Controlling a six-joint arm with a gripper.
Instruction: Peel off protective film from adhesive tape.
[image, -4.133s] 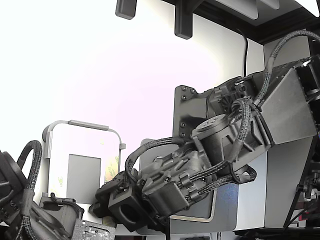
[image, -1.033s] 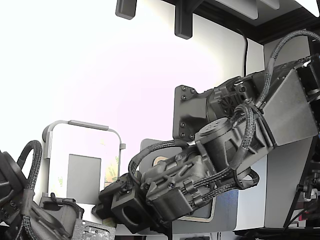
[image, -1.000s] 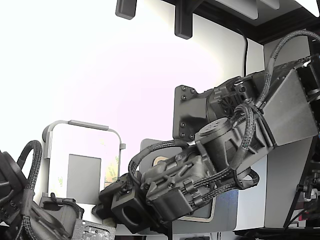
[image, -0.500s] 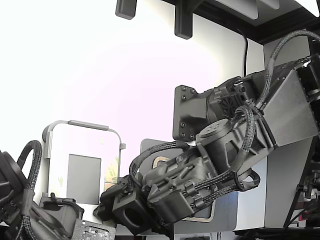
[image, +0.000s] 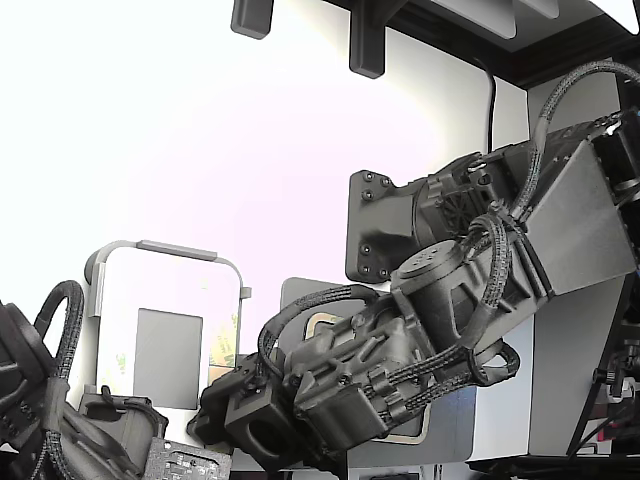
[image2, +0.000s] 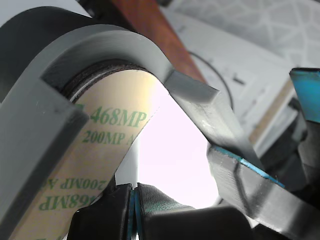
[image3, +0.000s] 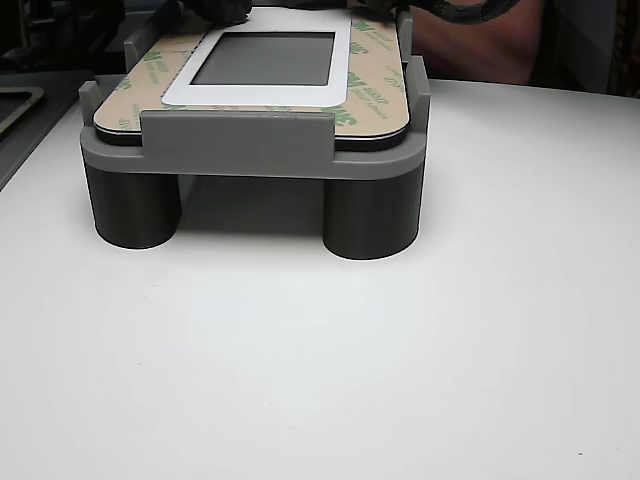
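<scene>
The white round-cornered panel (image: 165, 300) with a grey centre sits in a grey fixture (image3: 235, 140). The adhesive tape (image3: 370, 90), a pale yellowish band with green marks, edges it. In the wrist view the protective film (image2: 100, 150) is cream with green "468MP 200MP" print, lying under the fixture's curved corner wall (image2: 115, 45). My gripper (image2: 134, 200) is at the panel's corner, at its lower right in the exterior view (image: 212, 405). Its blue-edged pads are pressed together, and a thin pale lifted edge of film (image2: 127, 167) runs down between them.
A dark grey plate with a tan ring outline (image: 318, 322) stands behind my arm; it also shows at the other view's left edge (image3: 18, 100). The fixture stands on round legs on a white table (image3: 320, 360). Part of a second arm (image: 60, 420) is at the exterior view's lower left.
My arm's wrist has sunk and shifted slightly to the exterior view's right, with the gripper still at the panel's lower right corner. The panel and fixture have not moved.
</scene>
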